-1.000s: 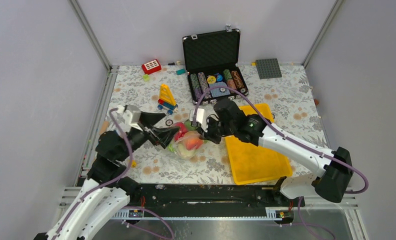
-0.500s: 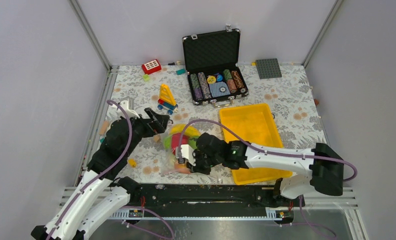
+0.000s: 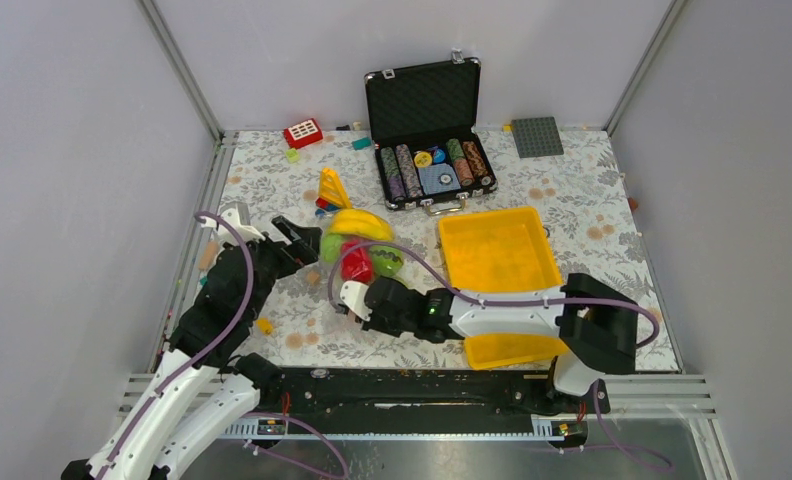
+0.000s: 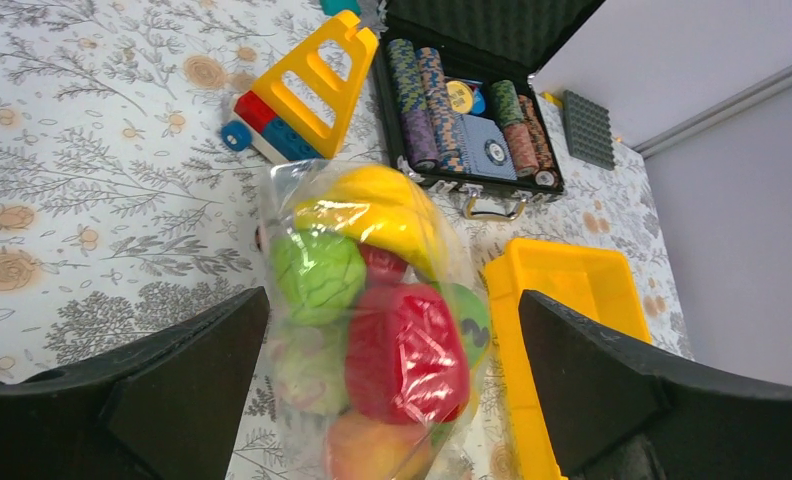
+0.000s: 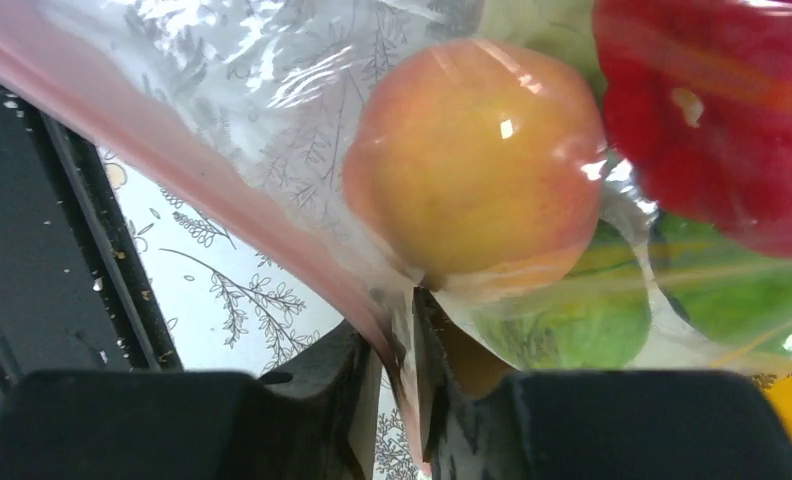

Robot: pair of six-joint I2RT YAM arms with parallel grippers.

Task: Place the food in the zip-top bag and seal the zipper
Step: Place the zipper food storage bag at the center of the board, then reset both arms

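Can see the zip-top bag [image 4: 372, 330] lying on the flowery tabletop [image 4: 92, 200], stuffed with the food [image 4: 402, 350]. Can pick out a yellow banana [image 4: 372, 205] at the far end, a green ball [image 4: 317, 275] next to it, a red one [image 5: 712, 110] in the middle and a peach [image 5: 477, 170] at the near end. Hard to make out the other green bits behind the shiny, crinkly plastic.

Can follow the zipper [image 5: 222, 205] as a pink strip in the right wrist view, but only part way. Cut off at the picture's edge, so cannot tell if closed all along.

Pinching that strip at the bag's near end, fingers almost together: the right end effector [image 5: 397, 320]. Spread wide in the air to the left of the bag, not touching it: the left end effector [image 4: 392, 300].

Just right of the bag, a yellow tray [image 3: 497, 250], partly hidden under the right arm [image 3: 502, 312]. Farther back, a yellow toy [image 4: 312, 85] and a black case [image 3: 427, 120] of chips.
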